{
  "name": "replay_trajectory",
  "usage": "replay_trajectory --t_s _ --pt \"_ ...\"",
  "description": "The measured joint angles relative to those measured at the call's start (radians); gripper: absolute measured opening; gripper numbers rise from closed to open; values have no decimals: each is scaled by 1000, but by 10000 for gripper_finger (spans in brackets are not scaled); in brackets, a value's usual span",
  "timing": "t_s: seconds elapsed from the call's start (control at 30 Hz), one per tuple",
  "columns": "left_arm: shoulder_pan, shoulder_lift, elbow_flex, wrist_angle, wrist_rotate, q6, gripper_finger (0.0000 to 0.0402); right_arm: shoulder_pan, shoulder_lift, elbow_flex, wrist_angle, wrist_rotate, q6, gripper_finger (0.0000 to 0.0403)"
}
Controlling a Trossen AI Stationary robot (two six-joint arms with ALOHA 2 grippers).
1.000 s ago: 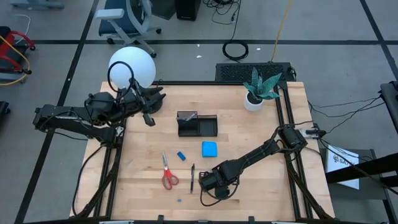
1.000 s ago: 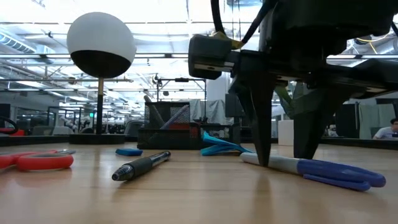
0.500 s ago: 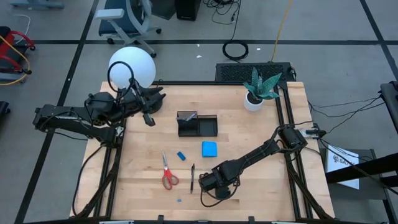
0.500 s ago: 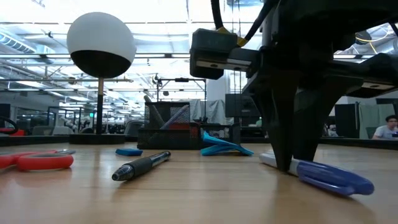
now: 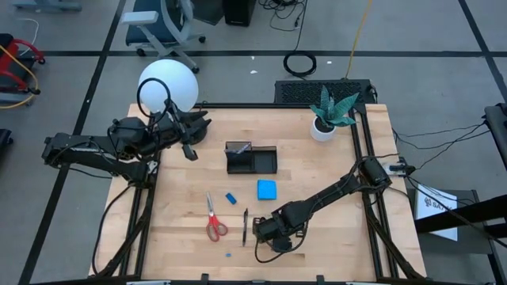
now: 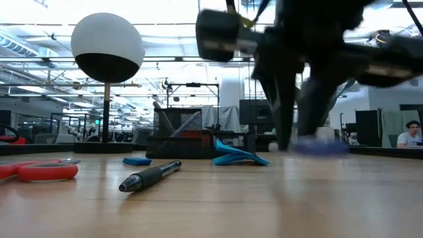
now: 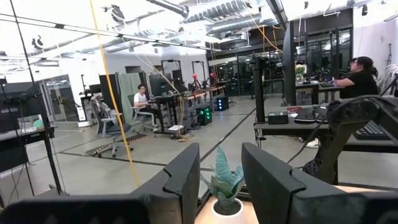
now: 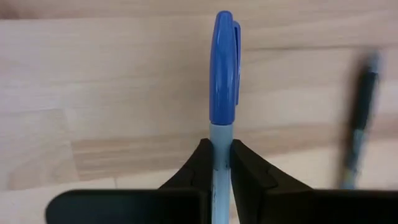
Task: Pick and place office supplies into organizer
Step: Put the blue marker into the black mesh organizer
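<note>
One blue-capped marker with a pale grey barrel (image 8: 221,93), pinched just below its cap by right jaws (image 8: 215,163), just off the wooden worktop (image 5: 317,174). Could pivot or slip en route to small black rectangular organizer (image 5: 251,159). Left jaws (image 7: 220,171) spread, parked by lamp.

The table (image 5: 317,170) is pale wood with a smooth, matt grain. The marker (image 8: 222,68) has a glossy blue plastic cap and a paler, duller barrel. The scissors (image 5: 212,221) have shiny red plastic handles. The organizer (image 5: 252,159) looks like matt black mesh. The fingers (image 8: 249,171) are matt black.
</note>
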Motion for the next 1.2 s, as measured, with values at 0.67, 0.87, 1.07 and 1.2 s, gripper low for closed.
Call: replay_trajectory --t_s 0.67,0.87,1.07,1.2 --pt "0 0 0 0 0 0 127 -106 -113 0 219 23 412 22" --pt "0 0 0 0 0 0 127 -132 -122 -55 412 59 499 22" --pt "0 0 0 0 0 0 127 -166 -217 -254 715 188 568 22" --pt "0 0 0 0 0 0 127 -192 -328 -443 1080 254 692 22"
